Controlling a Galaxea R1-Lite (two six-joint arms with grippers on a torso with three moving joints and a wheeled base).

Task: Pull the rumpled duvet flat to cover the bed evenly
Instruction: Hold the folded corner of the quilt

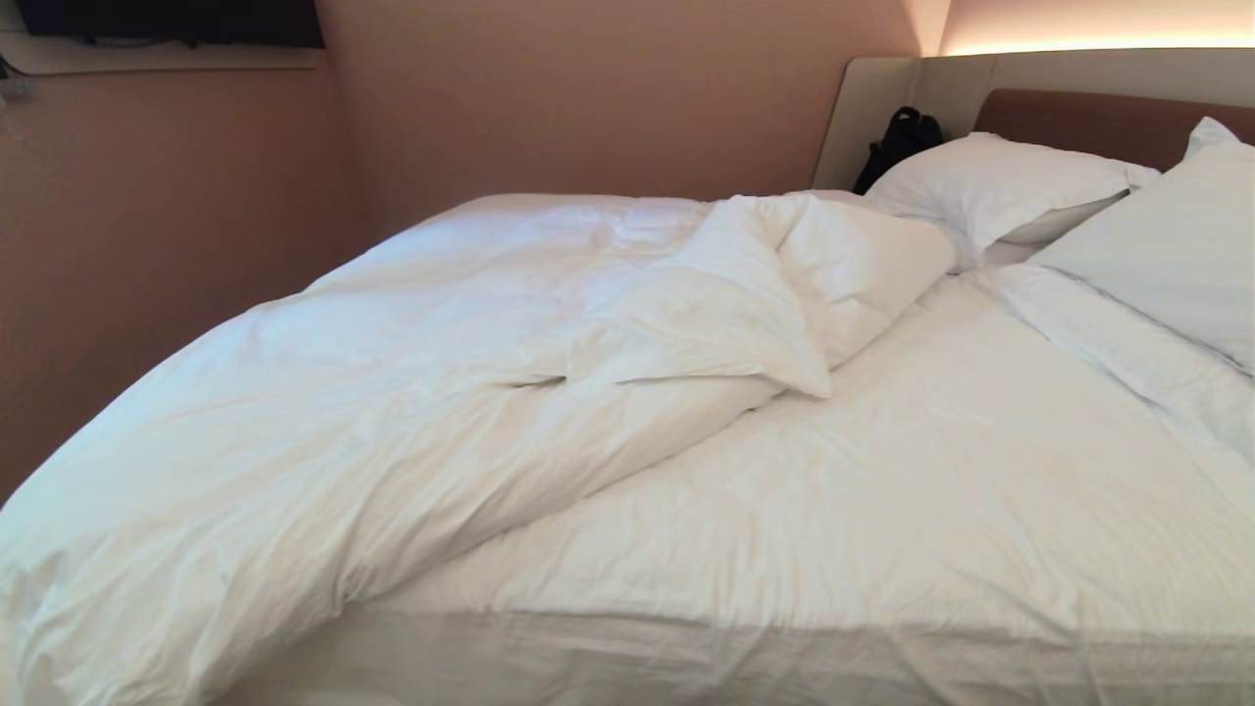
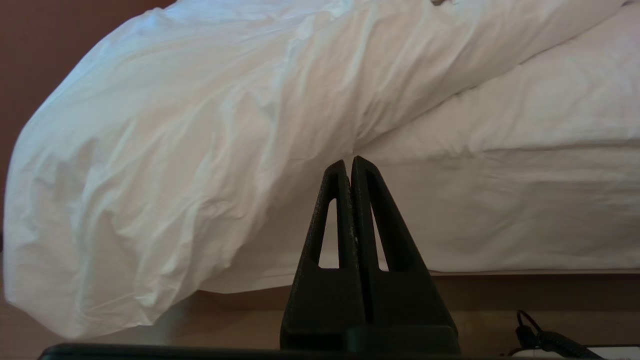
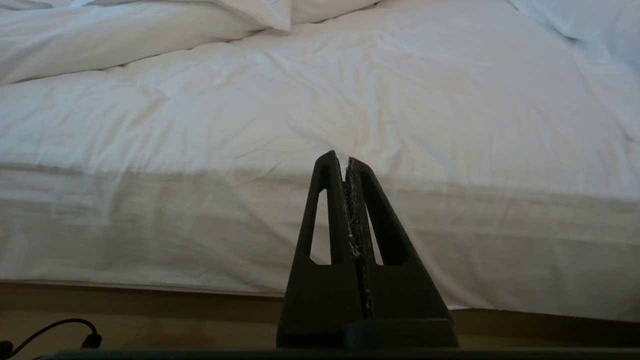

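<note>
The white duvet [image 1: 422,373] lies rumpled over the left half of the bed [image 1: 941,490], one corner folded back into a heap near the middle, and its left end hangs over the bed's near corner. The right half shows the bare sheet. My left gripper [image 2: 349,161] is shut and empty, low beside the bed, short of the hanging duvet [image 2: 165,150]. Also shut and empty, my right gripper [image 3: 341,156] faces the sheeted mattress side [image 3: 200,215]. Neither arm shows in the head view.
Two white pillows [image 1: 1000,186] [image 1: 1177,255] lean at the brown headboard [image 1: 1088,123], with a black bag [image 1: 897,142] in the corner beside them. A pinkish wall [image 1: 176,245] runs close along the bed's left side. Black cables [image 2: 545,337] [image 3: 65,332] lie on the floor.
</note>
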